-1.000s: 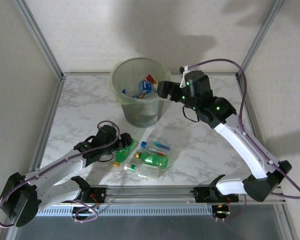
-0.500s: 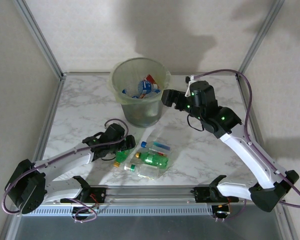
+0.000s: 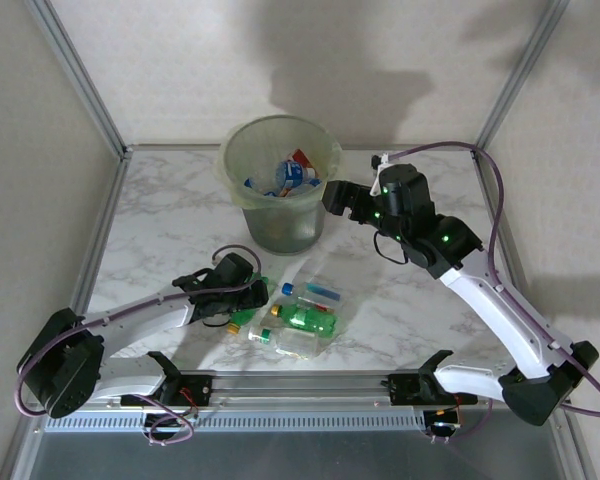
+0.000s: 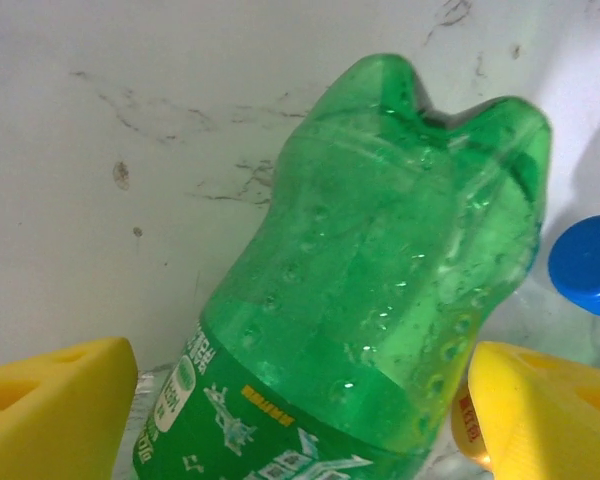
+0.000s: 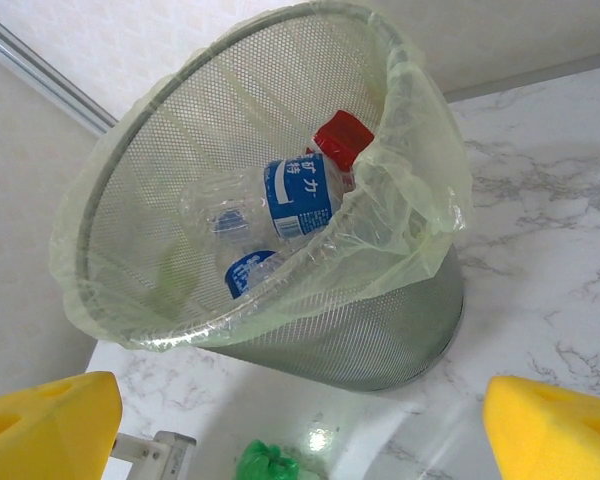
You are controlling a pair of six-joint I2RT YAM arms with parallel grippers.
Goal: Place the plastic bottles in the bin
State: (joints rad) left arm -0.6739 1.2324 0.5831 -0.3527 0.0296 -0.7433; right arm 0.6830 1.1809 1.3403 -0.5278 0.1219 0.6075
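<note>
**Top view.** We find the bin (image 3: 280, 235) at the far middle of the tabletop (image 3: 160, 220), with several bottles (image 3: 285, 178) inside it. The loose bottles (image 3: 300, 320) lie in a cluster on the near middle of the tabletop. The left pincer (image 3: 252, 296) sits low at the left edge of that cluster. The right pincer (image 3: 332, 196) hangs raised, just beside the right rim of the bin.

**Left wrist view.** We see the left pincer wide open, with a green bottle (image 4: 380, 300) lying on the tabletop between its yellow pads (image 4: 50, 410). We cannot tell whether the pads touch the bottle. A blue cap (image 4: 590, 265) lies just beside the bottle's far end.

**Right wrist view.** We see the right pincer wide open and holding nothing, its yellow pads (image 5: 555, 430) at the lower corners. The bin stands ahead on the tabletop. A blue-labelled bottle (image 5: 280, 205) with a red item beside it rests inside the bin, against its bag-lined rim.
</note>
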